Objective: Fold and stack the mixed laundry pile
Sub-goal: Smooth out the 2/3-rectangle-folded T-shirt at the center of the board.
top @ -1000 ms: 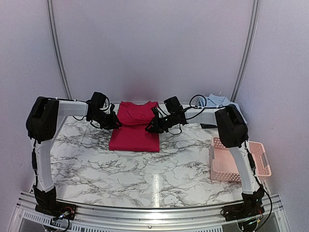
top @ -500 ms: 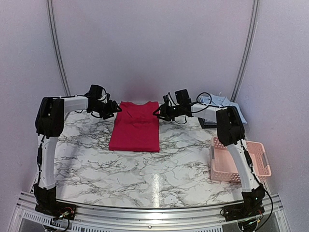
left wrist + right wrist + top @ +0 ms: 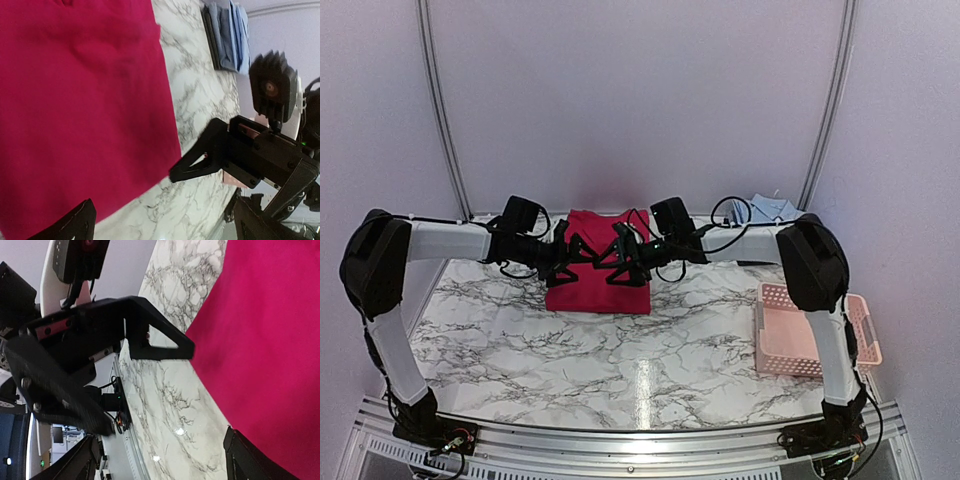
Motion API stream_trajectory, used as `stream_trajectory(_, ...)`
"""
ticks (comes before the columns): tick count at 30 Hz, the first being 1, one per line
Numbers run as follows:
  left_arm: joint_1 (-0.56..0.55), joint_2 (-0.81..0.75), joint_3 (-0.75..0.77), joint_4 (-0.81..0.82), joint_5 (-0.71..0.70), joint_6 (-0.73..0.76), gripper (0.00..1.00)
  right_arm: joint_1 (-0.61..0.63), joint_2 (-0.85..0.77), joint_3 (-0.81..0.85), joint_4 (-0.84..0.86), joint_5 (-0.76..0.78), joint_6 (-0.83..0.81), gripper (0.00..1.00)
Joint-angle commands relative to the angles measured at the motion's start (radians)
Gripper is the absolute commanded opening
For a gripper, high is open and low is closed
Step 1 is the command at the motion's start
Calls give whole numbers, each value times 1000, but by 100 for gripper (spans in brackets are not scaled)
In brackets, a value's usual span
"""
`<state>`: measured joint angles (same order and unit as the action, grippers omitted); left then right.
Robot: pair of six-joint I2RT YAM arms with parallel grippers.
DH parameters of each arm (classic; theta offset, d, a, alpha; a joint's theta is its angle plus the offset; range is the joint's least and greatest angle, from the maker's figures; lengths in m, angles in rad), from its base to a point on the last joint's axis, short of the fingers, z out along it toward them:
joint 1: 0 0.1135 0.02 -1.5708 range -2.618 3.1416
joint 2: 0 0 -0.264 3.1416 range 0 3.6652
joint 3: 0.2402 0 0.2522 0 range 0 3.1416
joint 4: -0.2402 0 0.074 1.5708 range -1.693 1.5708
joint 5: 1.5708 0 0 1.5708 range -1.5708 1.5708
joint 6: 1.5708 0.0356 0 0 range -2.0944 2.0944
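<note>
Red garment (image 3: 600, 290) folded flat at far-centre of marble table (image 3: 620, 365); nothing gripped.
Blue shirt (image 3: 770, 210) lies well apart in far-right corner; left gripper (image 3: 572, 258) and right gripper (image 3: 622, 260) face each other just above red garment, tips close together; both w/ fingers spread wide, nothing btwn them; pink basket (image 3: 817, 335) at table's right edge.

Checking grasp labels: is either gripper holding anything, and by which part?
Nothing is held: left gripper and right gripper are open over the magenta-red garment.
</note>
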<state>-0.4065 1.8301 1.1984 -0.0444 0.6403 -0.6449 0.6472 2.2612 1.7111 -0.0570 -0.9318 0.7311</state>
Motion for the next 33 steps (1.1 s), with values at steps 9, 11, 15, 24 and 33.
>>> stream_trajectory(9, -2, 129, -209, 334, 65, -209, 99, -38, 85, -302, 365, -79, 314, 81)
stream_trajectory(11, 27, 137, -269, 379, 64, -220, 99, -60, 79, -351, 307, -61, 263, 80)
stream_trajectory(15, 67, 75, -360, 382, 57, -200, 99, -89, 62, -427, 178, -22, 153, 76)
stream_trajectory(24, 117, -184, -460, 181, -42, -86, 99, -98, -196, -496, 95, 3, 11, 58)
stream_trajectory(33, 120, -186, -398, -78, -191, 18, 57, -103, -210, -461, -187, 209, -162, 36)
